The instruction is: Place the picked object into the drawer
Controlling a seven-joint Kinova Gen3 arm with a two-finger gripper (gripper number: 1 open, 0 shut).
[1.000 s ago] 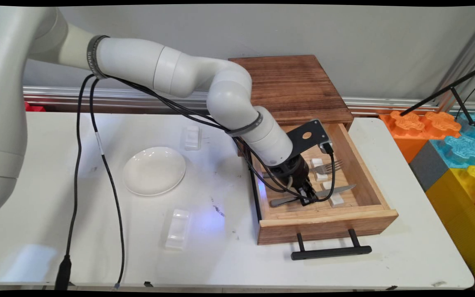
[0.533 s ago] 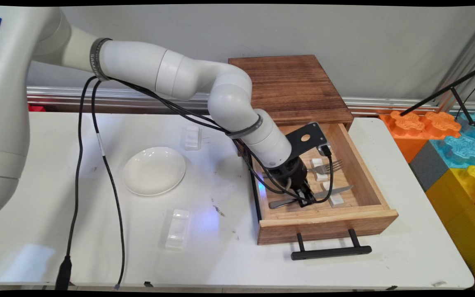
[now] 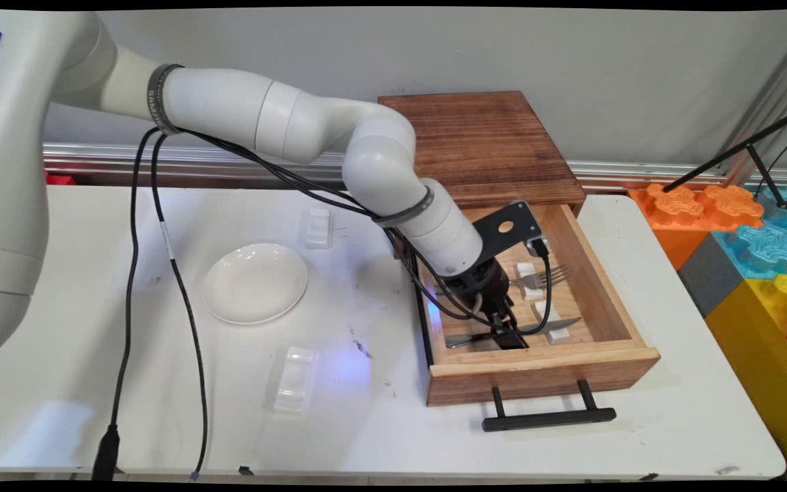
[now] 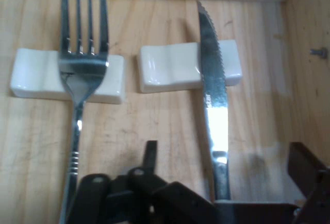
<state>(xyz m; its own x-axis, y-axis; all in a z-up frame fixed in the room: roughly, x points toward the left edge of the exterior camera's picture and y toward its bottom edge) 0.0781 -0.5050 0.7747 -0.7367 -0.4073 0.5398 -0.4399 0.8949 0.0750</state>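
Wooden drawer [image 3: 612, 355] | gripper [image 3: 507, 333] on knife [image 4: 212, 100] | hand view: serrated blade

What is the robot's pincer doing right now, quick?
Pincer: open, straddling the handle end of the silver serrated metal knife in the open wooden drawer, not clamped on it.

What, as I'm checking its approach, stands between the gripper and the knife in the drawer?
Nothing visible: the gripper has its open jaws either side of the knife, inside the drawer; the fork lies apart beside it.
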